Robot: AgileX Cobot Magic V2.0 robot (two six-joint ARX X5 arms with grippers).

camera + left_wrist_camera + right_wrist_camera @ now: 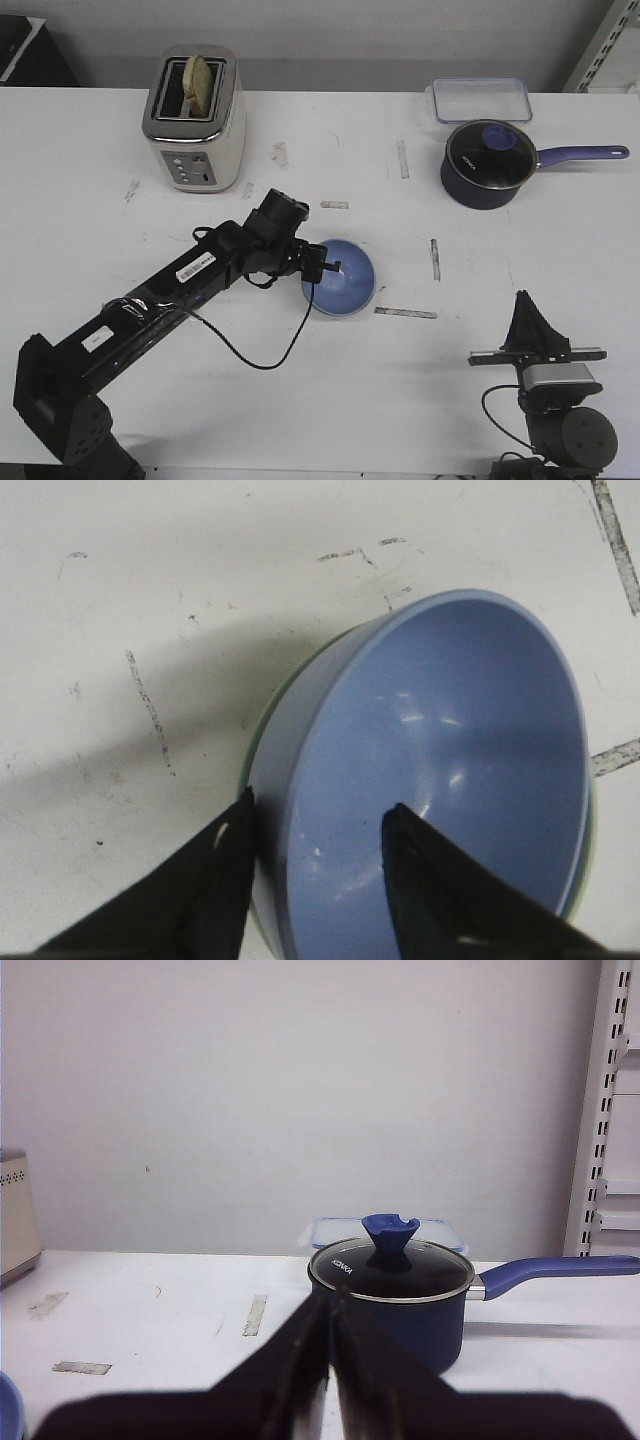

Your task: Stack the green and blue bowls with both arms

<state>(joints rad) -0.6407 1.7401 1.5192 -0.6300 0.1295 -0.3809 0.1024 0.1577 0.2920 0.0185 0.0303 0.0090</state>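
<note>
The blue bowl (347, 277) sits mid-table, nested in the green bowl, which shows only as a thin pale green edge (256, 745) under the blue bowl (450, 760) in the left wrist view. My left gripper (330, 268) reaches the bowl's left rim. It (318, 810) straddles the rim, one finger against the outer wall, the other inside and apart from the wall, so it is open. My right gripper (527, 305) rests at the front right, pointing forward, shut and empty (330, 1305).
A cream toaster (193, 118) with bread stands at the back left. A dark navy saucepan (487, 165) with a long handle and a clear lidded box (480, 98) are at the back right. Tape marks dot the table.
</note>
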